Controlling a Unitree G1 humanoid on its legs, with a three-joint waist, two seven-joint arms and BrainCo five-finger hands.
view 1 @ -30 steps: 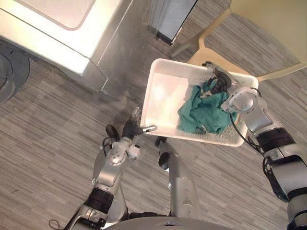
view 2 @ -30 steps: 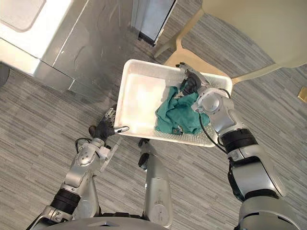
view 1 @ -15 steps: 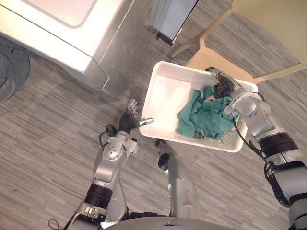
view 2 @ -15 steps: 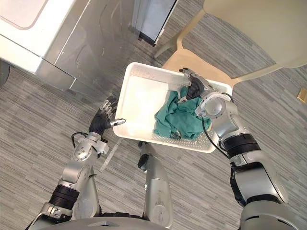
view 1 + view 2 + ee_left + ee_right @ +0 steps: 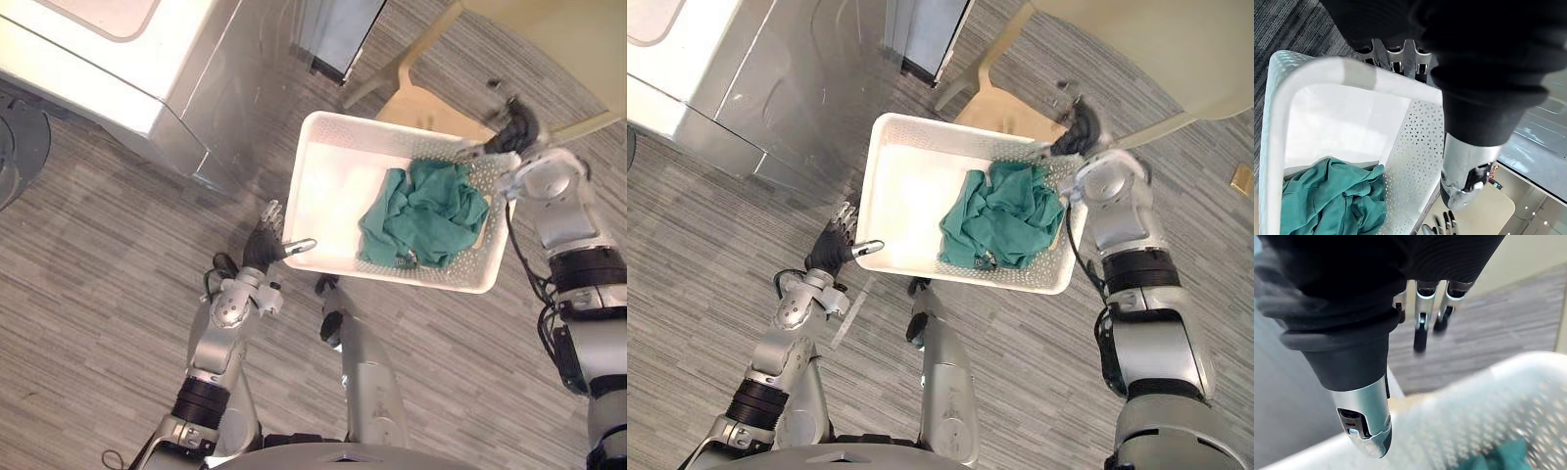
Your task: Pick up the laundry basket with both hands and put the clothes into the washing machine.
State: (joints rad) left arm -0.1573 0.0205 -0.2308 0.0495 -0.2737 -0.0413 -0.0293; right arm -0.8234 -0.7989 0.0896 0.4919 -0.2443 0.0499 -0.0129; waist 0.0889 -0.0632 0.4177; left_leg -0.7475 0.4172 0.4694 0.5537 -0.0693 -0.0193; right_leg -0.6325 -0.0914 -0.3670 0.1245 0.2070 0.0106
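A white perforated laundry basket [image 5: 411, 279] sits before a beige chair, with crumpled green clothes [image 5: 426, 211] in its right half. My left hand [image 5: 260, 245] is at the basket's left rim, its fingers straight and its thumb tip touching the rim. In the left wrist view the fingers [image 5: 1396, 54] lie behind the rim [image 5: 1317, 66] and the thumb [image 5: 1466, 171] reaches over it. My right hand [image 5: 514, 122] hovers just past the basket's far right corner. Its fingers [image 5: 1420, 328] hang relaxed above the rim [image 5: 1488, 396] and hold nothing.
The white and silver washing machine [image 5: 147, 69] stands at the upper left, with a round grey disc [image 5: 15, 147] at the left edge. The beige chair [image 5: 421, 103] is behind the basket and a dark panel [image 5: 343, 29] lies beyond it. Striped grey floor surrounds everything.
My right hand has come out of the basket, off the clothes, and now sits beyond the far right corner. The basket has stayed in place. The left hand stays at the rim.
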